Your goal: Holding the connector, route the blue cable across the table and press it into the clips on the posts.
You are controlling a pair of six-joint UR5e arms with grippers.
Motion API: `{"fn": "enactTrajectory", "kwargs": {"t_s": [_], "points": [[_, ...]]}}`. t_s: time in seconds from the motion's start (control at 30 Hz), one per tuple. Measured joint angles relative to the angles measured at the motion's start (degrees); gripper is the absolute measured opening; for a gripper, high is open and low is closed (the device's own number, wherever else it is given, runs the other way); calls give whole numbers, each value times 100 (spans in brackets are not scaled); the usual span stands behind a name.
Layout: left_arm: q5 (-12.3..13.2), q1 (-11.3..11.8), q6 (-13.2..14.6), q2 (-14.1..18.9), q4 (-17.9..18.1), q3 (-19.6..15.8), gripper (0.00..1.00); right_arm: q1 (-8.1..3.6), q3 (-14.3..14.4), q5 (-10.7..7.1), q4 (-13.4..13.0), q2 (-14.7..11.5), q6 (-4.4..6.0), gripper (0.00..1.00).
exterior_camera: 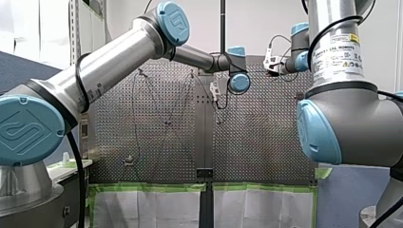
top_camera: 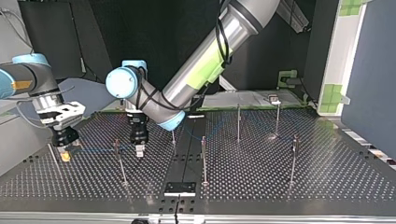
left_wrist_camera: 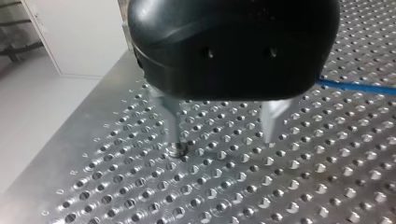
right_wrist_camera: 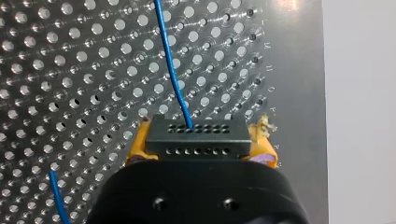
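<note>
My right gripper (right_wrist_camera: 201, 142) is shut, its yellow pads (right_wrist_camera: 138, 144) clamping a black connector (right_wrist_camera: 196, 136). The blue cable (right_wrist_camera: 170, 70) leaves the connector and runs ahead over the perforated table. In the top view this gripper (top_camera: 65, 156) hangs low at the left, and the cable (top_camera: 93, 150) stretches from it toward a thin post (top_camera: 120, 161). My left gripper (left_wrist_camera: 223, 130) stands open just above the table with nothing between its metal fingers (left_wrist_camera: 173, 126); the cable (left_wrist_camera: 355, 87) passes beside it. In the top view my left gripper (top_camera: 139, 150) is just past that post.
Several more thin posts stand on the table in the top view, among them a middle one (top_camera: 204, 161) and two at the right (top_camera: 238, 123) (top_camera: 294, 158). A black plate (top_camera: 180, 188) sits at the near edge. My left arm (top_camera: 201, 70) slants across the middle.
</note>
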Motion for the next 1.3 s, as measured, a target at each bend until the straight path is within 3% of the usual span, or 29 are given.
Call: {"fn": "enactTrajectory", "kwargs": {"t_s": [0.33,0.63,0.87,1.13,1.3], "points": [[-256,-110,-405,210,-488,-128,100,-1,1,0,11,0,0,0],[59,-345,-288,614,-305,-531,100,0,0,-3,19,0,2,0],[142,-556,-408,952,-499,-867,100,0,0,-5,39,-6,1,0],[-139,-765,-487,1339,-850,-1256,100,-1,-4,-6,47,-16,0,0],[-294,-857,-312,1593,-735,-1510,100,0,-2,-6,47,-15,-1,0]]}}
